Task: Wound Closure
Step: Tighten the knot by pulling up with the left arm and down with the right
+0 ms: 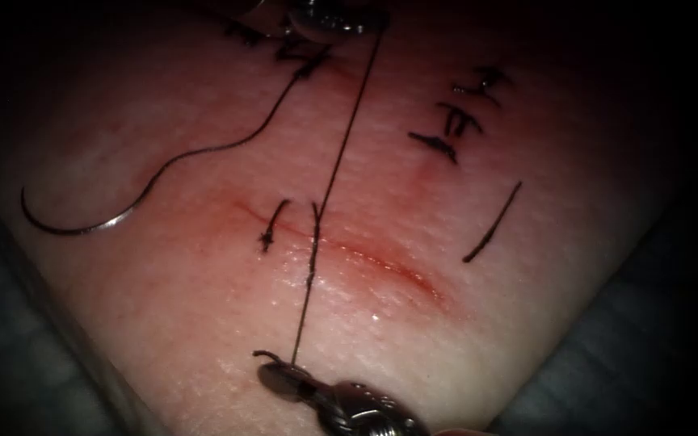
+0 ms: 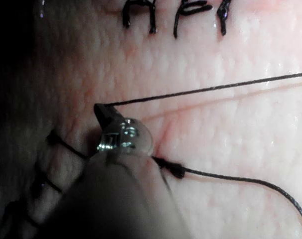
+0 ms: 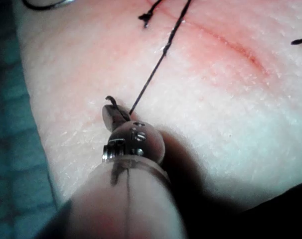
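A thread [image 1: 341, 145] runs taut across the cut [image 1: 381, 262], where it enters the tissue [image 1: 203, 323]. My left tool [image 1: 329, 18] at the far edge is shut on one end of it [image 2: 103, 113]. At the near edge my right tool [image 1: 280, 378] is shut on the other end, and a short tail [image 3: 109, 100] sticks out of its jaws [image 3: 113, 118]. The curved needle [image 1: 74, 228] lies loose on the tissue left of the cut, held by neither tool. Its thread [image 1: 228, 145] trails up toward the left tool.
A knotted stitch [image 1: 272, 226] sits on the cut just left of the taut thread. More stitches [image 1: 454, 121] and a loose piece of thread [image 1: 490, 222] lie at the right. Red fluid tints the cut. Blue cloth [image 3: 16, 149] borders the tissue.
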Tool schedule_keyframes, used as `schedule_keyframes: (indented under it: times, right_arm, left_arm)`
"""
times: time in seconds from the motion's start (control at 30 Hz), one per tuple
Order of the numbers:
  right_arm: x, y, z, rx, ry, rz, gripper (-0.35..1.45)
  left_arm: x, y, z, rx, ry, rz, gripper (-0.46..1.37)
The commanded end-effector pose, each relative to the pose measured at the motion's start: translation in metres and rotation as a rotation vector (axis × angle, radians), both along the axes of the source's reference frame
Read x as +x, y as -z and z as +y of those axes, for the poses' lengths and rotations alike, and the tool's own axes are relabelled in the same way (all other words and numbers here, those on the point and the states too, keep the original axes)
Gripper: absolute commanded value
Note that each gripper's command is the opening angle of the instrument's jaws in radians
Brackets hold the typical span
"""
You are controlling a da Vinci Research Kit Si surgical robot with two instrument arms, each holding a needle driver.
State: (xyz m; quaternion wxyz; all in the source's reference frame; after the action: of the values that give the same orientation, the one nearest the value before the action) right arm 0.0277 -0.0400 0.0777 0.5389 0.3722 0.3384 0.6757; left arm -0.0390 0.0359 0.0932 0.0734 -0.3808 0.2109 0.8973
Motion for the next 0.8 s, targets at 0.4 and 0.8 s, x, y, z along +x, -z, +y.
schedule_keyframes:
  times: [0.4, 0.8]
  right_arm:
    - [-0.0001, 0.0003, 0.0002, 0.002, -0.006, 0.002, -0.35]
    - [-0.0003, 0.0000, 0.0007, 0.000, -0.017, 0.003, -0.35]
  left_arm:
    - [0.0002, -0.0003, 0.0000, 0.002, -0.003, 0.004, -0.35]
    - [0.0007, -0.0002, 0.0000, 0.008, -0.001, 0.005, -0.35]
